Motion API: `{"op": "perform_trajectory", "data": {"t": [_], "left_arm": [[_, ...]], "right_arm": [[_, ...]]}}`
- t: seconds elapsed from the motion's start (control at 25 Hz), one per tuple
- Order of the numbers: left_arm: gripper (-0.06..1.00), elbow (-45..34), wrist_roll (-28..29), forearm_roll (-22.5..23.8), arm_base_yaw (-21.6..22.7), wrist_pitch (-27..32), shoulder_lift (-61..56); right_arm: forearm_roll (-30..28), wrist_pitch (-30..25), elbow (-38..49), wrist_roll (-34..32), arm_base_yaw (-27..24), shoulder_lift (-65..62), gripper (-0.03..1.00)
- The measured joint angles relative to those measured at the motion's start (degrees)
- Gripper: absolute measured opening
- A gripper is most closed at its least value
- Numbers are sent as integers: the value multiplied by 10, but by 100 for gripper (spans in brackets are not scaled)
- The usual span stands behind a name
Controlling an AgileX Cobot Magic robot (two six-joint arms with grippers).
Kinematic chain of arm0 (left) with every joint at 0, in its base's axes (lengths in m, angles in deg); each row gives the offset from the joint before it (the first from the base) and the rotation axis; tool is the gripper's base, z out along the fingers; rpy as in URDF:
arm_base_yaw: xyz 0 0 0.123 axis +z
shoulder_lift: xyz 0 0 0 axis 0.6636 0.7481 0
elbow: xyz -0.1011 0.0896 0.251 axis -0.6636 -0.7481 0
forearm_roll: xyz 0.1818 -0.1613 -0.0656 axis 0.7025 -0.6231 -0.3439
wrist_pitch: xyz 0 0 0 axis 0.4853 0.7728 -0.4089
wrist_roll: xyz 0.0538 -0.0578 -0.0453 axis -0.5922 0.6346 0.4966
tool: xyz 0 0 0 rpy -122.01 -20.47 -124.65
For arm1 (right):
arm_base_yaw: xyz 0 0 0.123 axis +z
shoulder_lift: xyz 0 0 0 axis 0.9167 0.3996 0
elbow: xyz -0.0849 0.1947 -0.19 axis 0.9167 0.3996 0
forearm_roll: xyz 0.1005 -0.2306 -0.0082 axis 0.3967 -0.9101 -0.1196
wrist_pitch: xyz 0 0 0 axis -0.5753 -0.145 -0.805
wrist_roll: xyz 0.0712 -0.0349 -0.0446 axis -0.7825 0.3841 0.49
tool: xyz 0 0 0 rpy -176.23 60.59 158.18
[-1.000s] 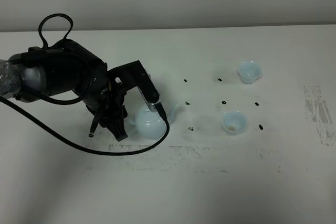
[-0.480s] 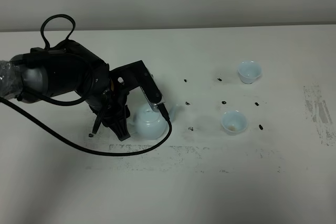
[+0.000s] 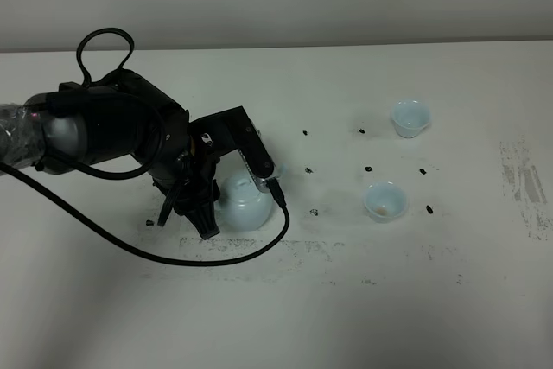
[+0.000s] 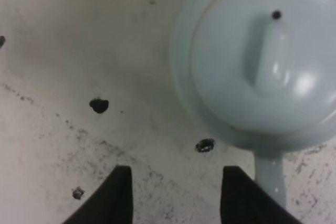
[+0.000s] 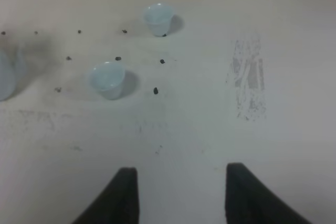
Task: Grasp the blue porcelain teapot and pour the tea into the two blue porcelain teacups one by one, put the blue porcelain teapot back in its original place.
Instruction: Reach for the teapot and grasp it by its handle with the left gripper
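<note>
The blue porcelain teapot (image 3: 244, 207) stands on the table, partly covered by my left arm. In the left wrist view the teapot (image 4: 262, 61) shows its lid and knob, and its handle (image 4: 270, 177) lies just beside one finger (image 4: 247, 200). My left gripper (image 4: 176, 198) is open and empty, low over the table beside the pot; in the exterior view the left gripper (image 3: 200, 218) is at the pot's left side. The two blue porcelain teacups (image 3: 409, 117) (image 3: 384, 201) stand to the right, also in the right wrist view (image 5: 159, 18) (image 5: 107, 78). My right gripper (image 5: 181, 198) is open and empty.
Small black marks (image 3: 314, 211) dot the white table (image 3: 346, 300) around the pot and cups. A worn scuffed patch (image 3: 523, 183) lies at the right. A black cable (image 3: 130, 244) loops from the left arm across the table in front of the teapot.
The left arm has shifted right and toward the table's front, now covering the teapot's spout. The teapot and cups have stayed put.
</note>
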Motion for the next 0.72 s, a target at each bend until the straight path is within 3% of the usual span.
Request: {"op": "perform_trajectory", "data": {"t": [0.72], "left_arm": [[41,0,1,-26,-12,31,0]], "right_arm": [[0,0,0,0,0,0,41]]}}
